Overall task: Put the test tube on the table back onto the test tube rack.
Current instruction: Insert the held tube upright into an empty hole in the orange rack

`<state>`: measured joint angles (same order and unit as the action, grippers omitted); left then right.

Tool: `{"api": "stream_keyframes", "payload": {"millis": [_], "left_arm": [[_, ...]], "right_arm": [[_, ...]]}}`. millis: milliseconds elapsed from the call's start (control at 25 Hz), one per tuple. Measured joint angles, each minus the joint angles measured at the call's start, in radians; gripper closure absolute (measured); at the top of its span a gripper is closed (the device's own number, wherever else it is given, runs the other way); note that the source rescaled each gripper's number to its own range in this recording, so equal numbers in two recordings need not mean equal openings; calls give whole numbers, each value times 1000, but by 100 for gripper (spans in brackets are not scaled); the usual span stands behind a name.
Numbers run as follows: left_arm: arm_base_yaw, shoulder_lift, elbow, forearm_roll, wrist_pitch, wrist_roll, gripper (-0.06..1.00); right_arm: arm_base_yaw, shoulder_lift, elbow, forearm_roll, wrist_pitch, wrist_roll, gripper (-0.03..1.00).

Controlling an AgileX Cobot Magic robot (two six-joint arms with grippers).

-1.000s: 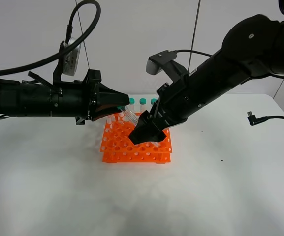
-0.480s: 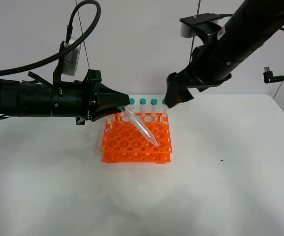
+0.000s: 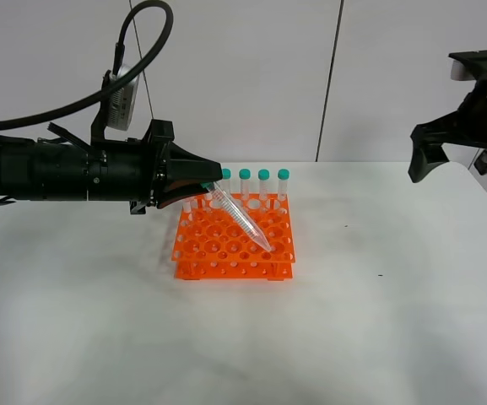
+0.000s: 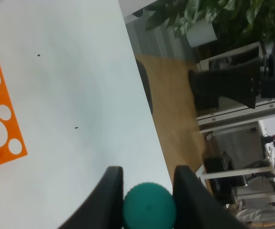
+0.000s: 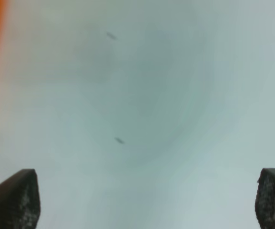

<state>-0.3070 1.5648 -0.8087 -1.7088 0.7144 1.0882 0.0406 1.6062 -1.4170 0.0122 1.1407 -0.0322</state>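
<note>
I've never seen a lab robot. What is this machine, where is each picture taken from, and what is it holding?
It has two black arms, each ending in a two-fingered hand. One picture comes from a high camera, the other two from wrist cameras. On the white table stands an orange test tube rack with capped tubes in its far row. The left hand grips a test tube by its green cap, slanted, tip on the rack. The right hand is open and empty.

One rack (image 3: 218, 253), four upright tubes (image 3: 263, 175) showing, one tilted tube (image 3: 241, 218), two claws (image 3: 212, 180) (image 3: 456, 159).
</note>
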Motion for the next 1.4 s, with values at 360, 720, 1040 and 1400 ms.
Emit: {"api": "stream_keyframes", "payload": {"millis": [360, 720, 1040, 1400], "left_arm": [[0, 0, 0, 0, 0, 0, 93], [0, 0, 0, 0, 0, -2, 93], [0, 0, 0, 1, 0, -2, 93], [0, 0, 0, 2, 0, -2, 93]], "right_arm": [[-13, -48, 62, 6, 67, -4, -3], [-13, -411, 442, 8, 68, -15, -3], [-13, -902, 865, 41, -59, -31, -3], [-13, -1334, 921, 55, -110, -31, -3]]}}
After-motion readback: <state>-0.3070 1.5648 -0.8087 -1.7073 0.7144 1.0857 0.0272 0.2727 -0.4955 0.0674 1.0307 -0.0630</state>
